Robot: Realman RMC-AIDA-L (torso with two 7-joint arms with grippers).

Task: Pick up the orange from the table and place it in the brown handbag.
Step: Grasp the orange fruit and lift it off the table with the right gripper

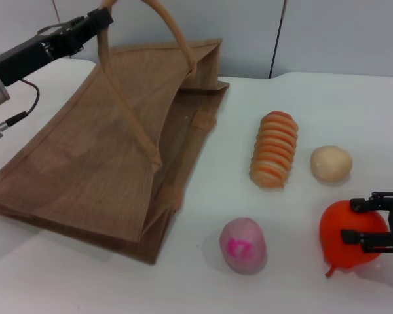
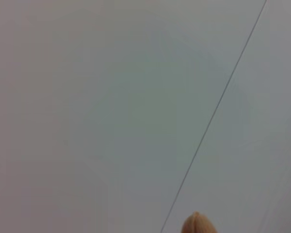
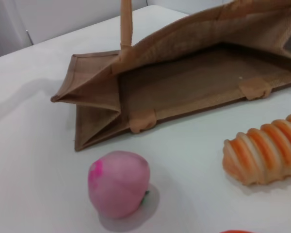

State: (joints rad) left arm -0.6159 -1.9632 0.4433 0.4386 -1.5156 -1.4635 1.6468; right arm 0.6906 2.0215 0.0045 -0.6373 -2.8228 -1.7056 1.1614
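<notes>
The orange (image 1: 337, 229), glossy red-orange with a thin stem tip, is at the table's front right. My right gripper (image 1: 361, 221) comes in from the right with its black fingers open across it. Only a sliver of the orange (image 3: 237, 231) shows in the right wrist view. The brown handbag (image 1: 85, 163) lies at the left with its mouth facing the fruits, and its inside (image 3: 194, 82) shows in the right wrist view. At the top left, my left gripper (image 1: 99, 19) holds one loop handle (image 2: 198, 224) up, lifting the bag's upper side.
A ribbed orange-and-cream oblong (image 1: 275, 149) (image 3: 264, 153) lies between the bag and a pale beige ball (image 1: 331, 163). A pink peach-like fruit (image 1: 243, 244) (image 3: 119, 182) sits in front of the bag's mouth. A grey wall stands behind the white table (image 1: 354, 104).
</notes>
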